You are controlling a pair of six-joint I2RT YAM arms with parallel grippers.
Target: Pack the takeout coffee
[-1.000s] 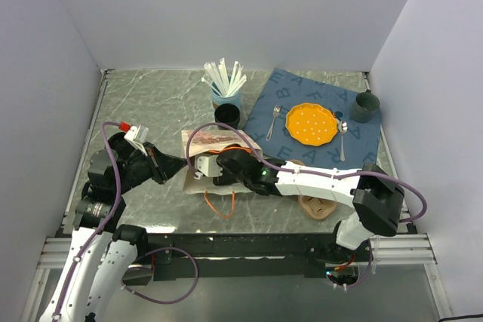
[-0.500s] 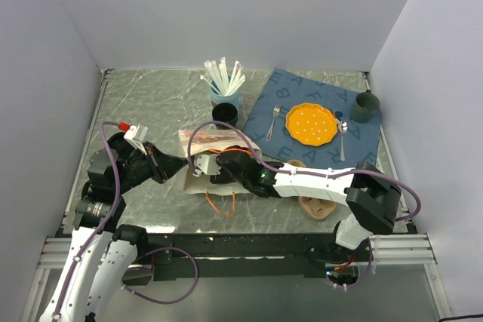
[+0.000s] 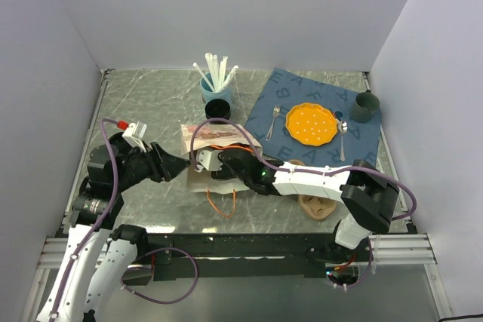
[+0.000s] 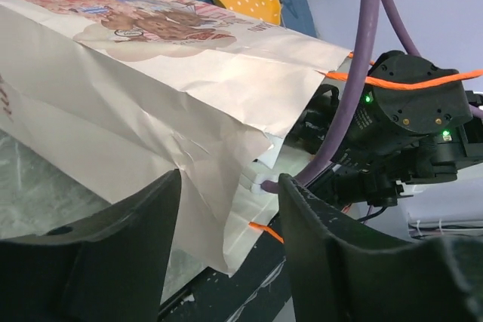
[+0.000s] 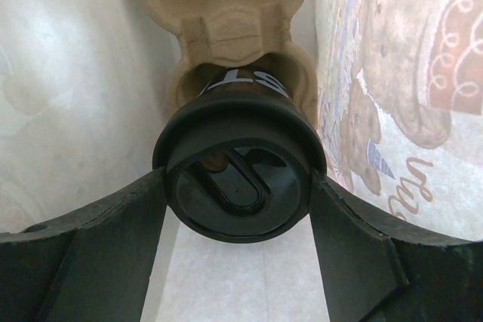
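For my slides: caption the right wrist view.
Right end effector holds the lidded takeout coffee in a cardboard carrier inside the paper bag.

The paper bag (image 5: pixel 392 73) lies just beside the takeout coffee (image 5: pixel 238 179), the cardboard carrier (image 5: pixel 226 5) blocking beyond.

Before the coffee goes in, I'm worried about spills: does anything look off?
Yes: the bag lies on its side, creased near its mouth, so the cup between the right gripper's jaws looks tipped sideways. No spill shows.
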